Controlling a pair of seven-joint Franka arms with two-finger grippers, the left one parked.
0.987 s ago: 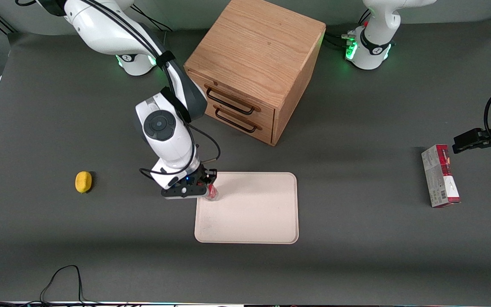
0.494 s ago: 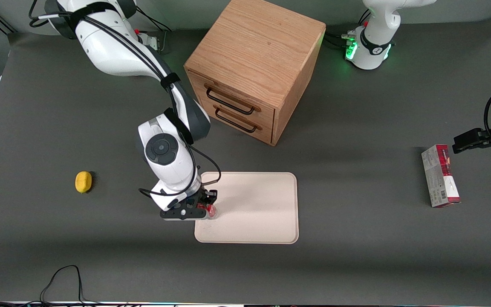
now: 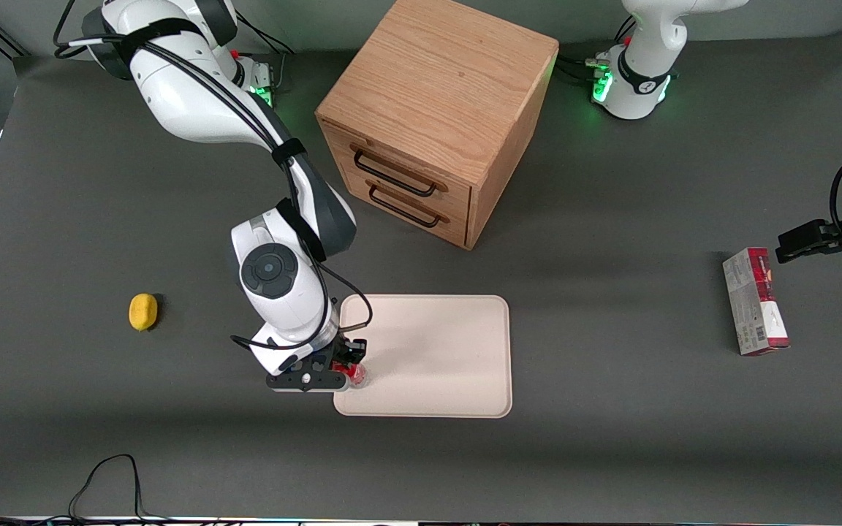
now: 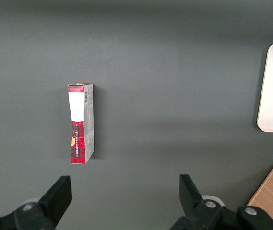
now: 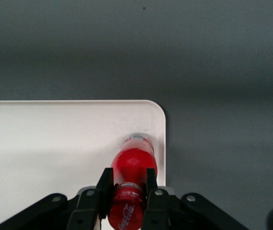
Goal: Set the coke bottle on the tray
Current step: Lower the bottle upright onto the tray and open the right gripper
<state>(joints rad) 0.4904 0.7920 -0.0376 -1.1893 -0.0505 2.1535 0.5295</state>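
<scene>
Front view sets out the scene by size: the table (image 3: 99, 219) carries a wooden drawer cabinet (image 3: 435, 109) farthest from the camera, and nearer to the camera than it lies the tray (image 3: 435, 358), flat and cream-white; toward the parked arm's end of the table rests a red-and-grey carton (image 3: 755, 301), and toward the working arm's end a small yellow lemon-like object (image 3: 143, 311); the right arm reaches down over the tray's corner that lies nearest the camera on the working arm's side, and its gripper (image 3: 348, 367) hangs there with the coke bottle (image 3: 355, 374) in it. Right wrist view gives the relation that matters: the fingers (image 5: 104, 189) are closed narrowly on the bottle's neck just under the cap, so the gripper has firm hold of it; the bottle's long axis runs straight down from the gripper toward the tray, upright as far as can be judged; its clear base appears to sit over the tray surface just inside the rounded corner, close to the rim; whether the base touches the tray cannot be told; the margin to the rim looks slim, so a release here calls, I judge, for a straight vertical lowering.
</scene>
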